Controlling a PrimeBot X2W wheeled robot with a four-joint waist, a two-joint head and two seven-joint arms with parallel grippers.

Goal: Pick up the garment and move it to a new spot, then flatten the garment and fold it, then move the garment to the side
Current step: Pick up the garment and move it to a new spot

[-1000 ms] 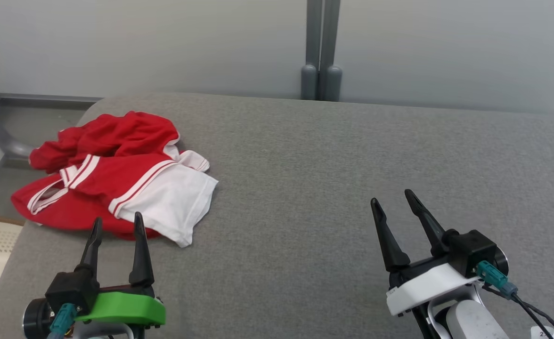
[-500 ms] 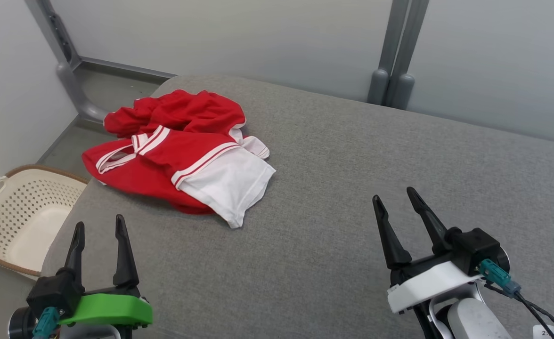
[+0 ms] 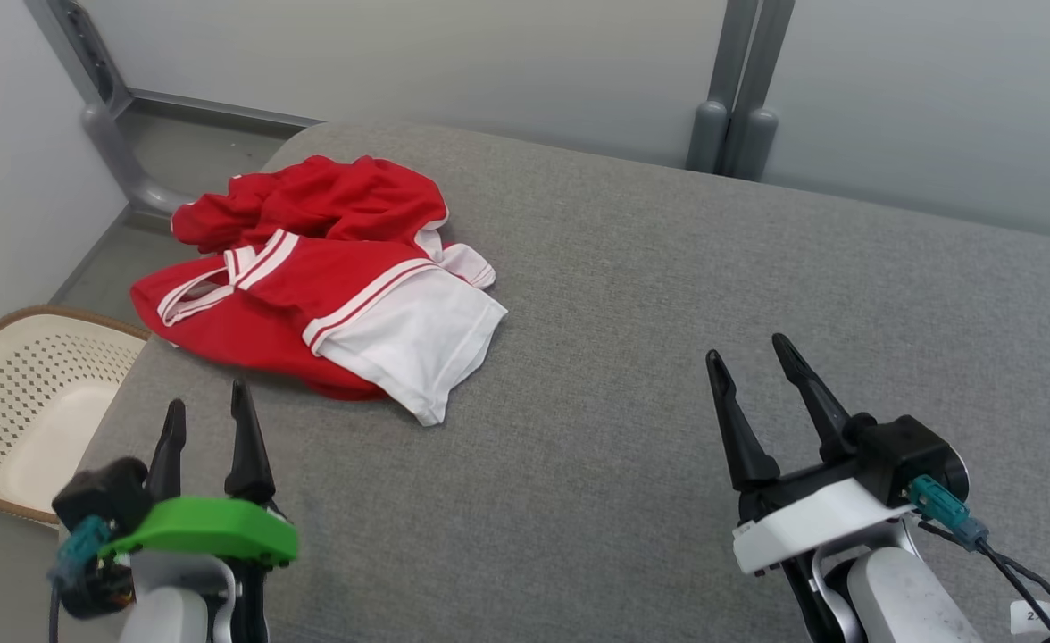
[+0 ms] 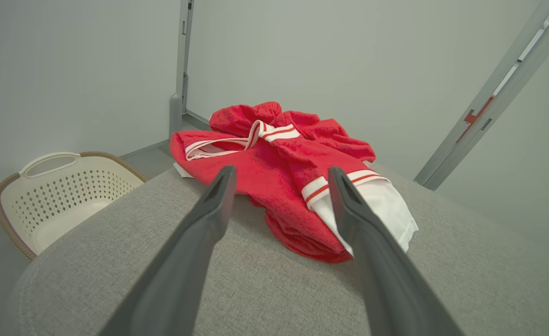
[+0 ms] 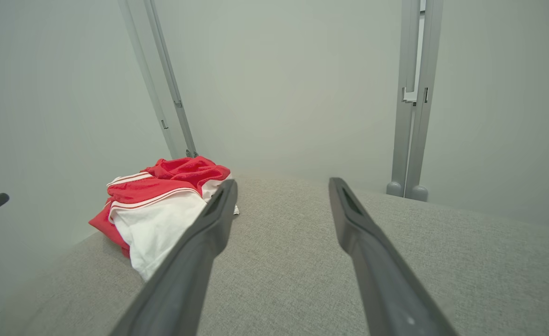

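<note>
A crumpled red and white garment point(image 3: 320, 286) with white stripes lies at the far left of the grey cushioned surface point(image 3: 668, 295). In the left wrist view the garment point(image 4: 284, 172) sits just beyond the fingertips. My left gripper point(image 3: 205, 406) hovers open near the surface's front left corner, short of the garment, holding nothing. My right gripper point(image 3: 748, 357) stands open at the lower right, well away from the garment point(image 5: 162, 212), empty.
A cream perforated laundry basket point(image 3: 16, 402) with a brown rim stands on the floor off the surface's left edge, also seen as the basket point(image 4: 55, 196) in the left wrist view. Pale wall panels with grey posts point(image 3: 730, 89) close off the back.
The head camera turned left across the frames, bringing the basket into view. The left gripper has sunk slightly and edged towards the garment. The right gripper shifted slightly.
</note>
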